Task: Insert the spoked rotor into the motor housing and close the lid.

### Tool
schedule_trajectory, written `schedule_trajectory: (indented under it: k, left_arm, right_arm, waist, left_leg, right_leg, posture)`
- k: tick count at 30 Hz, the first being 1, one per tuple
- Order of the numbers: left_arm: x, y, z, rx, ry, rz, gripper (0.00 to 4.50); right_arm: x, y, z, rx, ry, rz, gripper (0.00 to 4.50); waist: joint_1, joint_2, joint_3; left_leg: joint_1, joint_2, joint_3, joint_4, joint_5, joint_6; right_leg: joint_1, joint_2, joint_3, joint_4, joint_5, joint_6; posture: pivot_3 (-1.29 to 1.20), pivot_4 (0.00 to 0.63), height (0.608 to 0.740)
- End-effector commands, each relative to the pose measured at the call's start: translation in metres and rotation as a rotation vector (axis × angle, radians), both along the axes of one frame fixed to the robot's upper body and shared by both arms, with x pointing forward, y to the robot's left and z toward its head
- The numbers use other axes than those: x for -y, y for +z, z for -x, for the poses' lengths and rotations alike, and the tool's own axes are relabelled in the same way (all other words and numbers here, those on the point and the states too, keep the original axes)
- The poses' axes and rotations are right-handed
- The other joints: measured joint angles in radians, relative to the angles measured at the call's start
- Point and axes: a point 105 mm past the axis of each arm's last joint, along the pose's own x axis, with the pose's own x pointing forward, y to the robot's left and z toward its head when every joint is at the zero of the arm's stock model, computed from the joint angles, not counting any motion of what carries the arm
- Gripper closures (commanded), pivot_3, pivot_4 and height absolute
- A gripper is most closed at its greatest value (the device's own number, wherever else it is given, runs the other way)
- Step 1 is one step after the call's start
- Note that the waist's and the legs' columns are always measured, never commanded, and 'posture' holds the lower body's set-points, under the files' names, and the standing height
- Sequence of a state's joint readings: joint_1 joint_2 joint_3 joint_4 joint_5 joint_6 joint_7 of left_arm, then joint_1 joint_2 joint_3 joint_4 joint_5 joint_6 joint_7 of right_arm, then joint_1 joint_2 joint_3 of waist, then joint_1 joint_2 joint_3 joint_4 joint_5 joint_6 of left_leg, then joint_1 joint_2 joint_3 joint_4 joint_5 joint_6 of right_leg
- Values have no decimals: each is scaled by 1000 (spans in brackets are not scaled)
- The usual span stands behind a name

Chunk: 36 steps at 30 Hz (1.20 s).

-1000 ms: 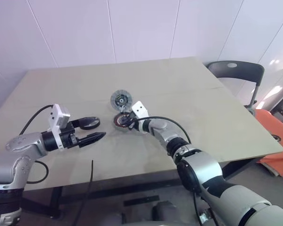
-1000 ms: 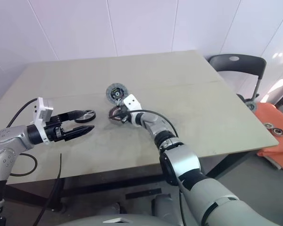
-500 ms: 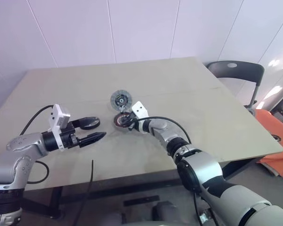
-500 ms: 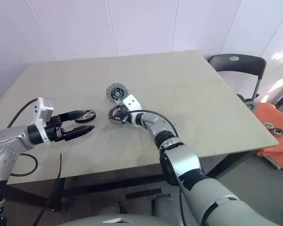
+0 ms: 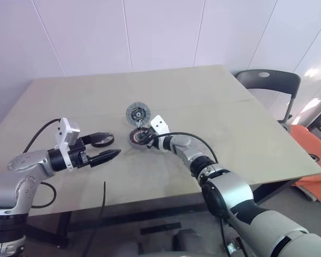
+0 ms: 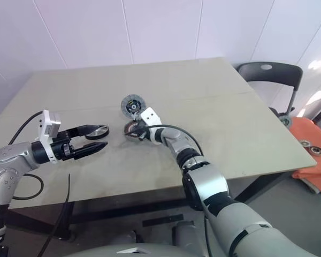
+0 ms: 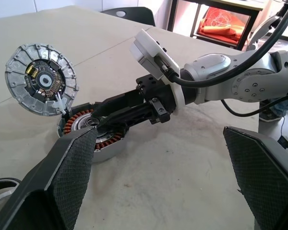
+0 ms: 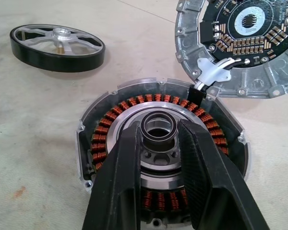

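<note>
The motor housing, ringed with copper windings, lies mid-table. My right gripper reaches into it, its fingers shut on the dark central hub. The lid lies open just beyond the housing, circuit side up, joined to it by a white connector. To the left of the housing, the spoked rotor lies flat on the table. My left gripper hovers wide open with the rotor at its far finger, nothing between the fingers.
The tan table has bare room to the right and at the back. A black chair and an orange object stand off its right side. A black cable hangs over the front edge.
</note>
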<state>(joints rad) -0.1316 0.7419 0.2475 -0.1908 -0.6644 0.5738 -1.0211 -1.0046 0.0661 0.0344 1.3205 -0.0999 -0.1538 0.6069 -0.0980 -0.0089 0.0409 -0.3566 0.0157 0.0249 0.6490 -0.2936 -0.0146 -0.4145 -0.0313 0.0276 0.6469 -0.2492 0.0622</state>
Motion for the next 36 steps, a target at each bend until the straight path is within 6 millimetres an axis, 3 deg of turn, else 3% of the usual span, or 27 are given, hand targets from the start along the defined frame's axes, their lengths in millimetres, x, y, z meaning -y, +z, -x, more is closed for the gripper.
schedule_trajectory:
  k: [1, 8, 12, 25, 35, 36]
  left_arm:
    - [1, 11, -2, 52, -7, 4, 18]
    - [2, 11, -3, 55, -10, 7, 18]
    - [3, 11, -4, 56, -10, 8, 18]
    - [1, 11, -4, 55, -5, 9, 18]
    - [2, 10, -4, 53, -7, 15, 18]
    - [2, 10, -4, 53, -7, 15, 18]
  right_arm:
    - [0, 11, -5, 49, 4, 6, 3705]
    - [2, 8, -3, 49, 26, 22, 3705]
    - [3, 7, -3, 44, 24, 27, 2470]
    - [-1, 8, -1, 34, 39, 8, 2470]
    - [-9, 34, -3, 52, 62, -151, 2470]
    - [-9, 35, -4, 54, 58, -152, 2651]
  waist:
    - [0, 0, 0]
    - [0, 0, 0]
    - [0, 0, 0]
    - [0, -1, 0]
    - [0, -1, 0]
    - [0, -1, 0]
  left_leg:
    - [0, 0, 0, 0, 0, 0]
    - [0, 0, 0, 0, 0, 0]
    - [1, 0, 0, 0, 0, 0]
    - [1, 0, 0, 0, 0, 0]
    - [1, 0, 0, 0, 0, 0]
    - [1, 0, 0, 0, 0, 0]
  right_leg:
    - [0, 0, 0, 0, 0, 0]
    - [1, 0, 0, 0, 0, 0]
    - [1, 0, 0, 0, 0, 0]
    - [1, 0, 0, 0, 0, 0]
    - [1, 0, 0, 0, 0, 0]
    - [1, 0, 0, 0, 0, 0]
  posture:
    - [0, 0, 740]
    - [0, 0, 740]
    - [0, 0, 740]
    - [0, 0, 740]
    - [0, 0, 740]
    - [0, 0, 740]
